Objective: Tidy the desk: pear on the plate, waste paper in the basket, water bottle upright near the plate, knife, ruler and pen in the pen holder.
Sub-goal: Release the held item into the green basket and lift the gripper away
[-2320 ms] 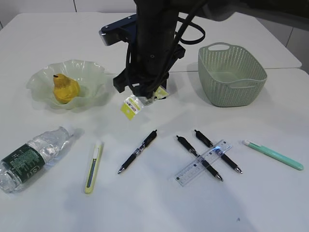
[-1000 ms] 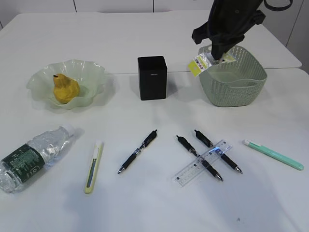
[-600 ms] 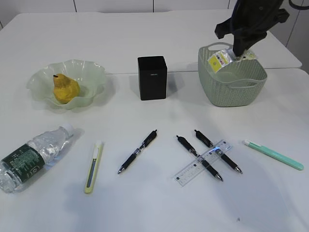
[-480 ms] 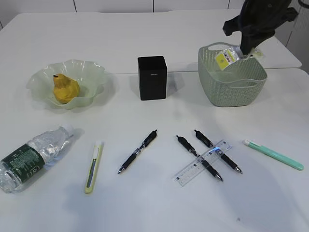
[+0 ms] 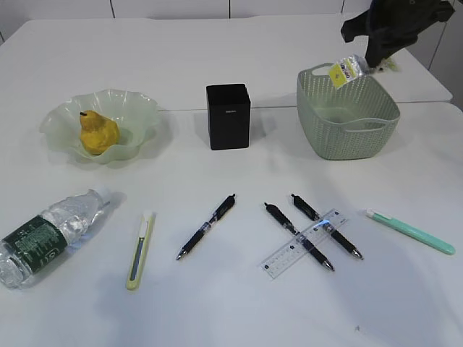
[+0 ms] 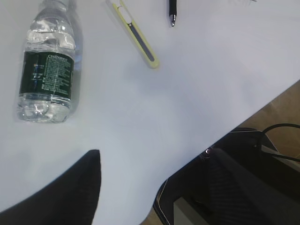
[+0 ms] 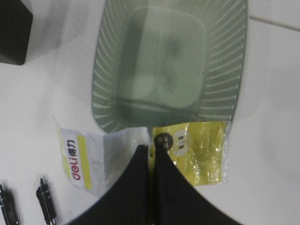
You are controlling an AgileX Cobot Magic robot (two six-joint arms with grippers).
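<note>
Exterior view: right end effector (image 5: 378,63) up at the far right, above the basket (image 5: 347,113) rim, clamped on the wrapper (image 5: 349,69), presumably to drop it inside. Pear (image 5: 98,133) on the plate (image 5: 137,108); bottle (image 5: 52,235) lying down; knife (image 5: 139,249), ruler (image 5: 304,243) and pens (image 5: 206,226) loose on the table (image 5: 231,303); holder (image 5: 228,116) apart from them.

Left wrist view: only bottle (image 6: 48,65), knife (image 6: 133,33), a pen tip (image 6: 172,11); left end effector is open.

Right wrist view: straight down into the basket (image 7: 171,65), nothing clearly inside. Jaws pressed together on the wrapper (image 7: 140,157), hanging over the near rim, not yet over the middle.
</note>
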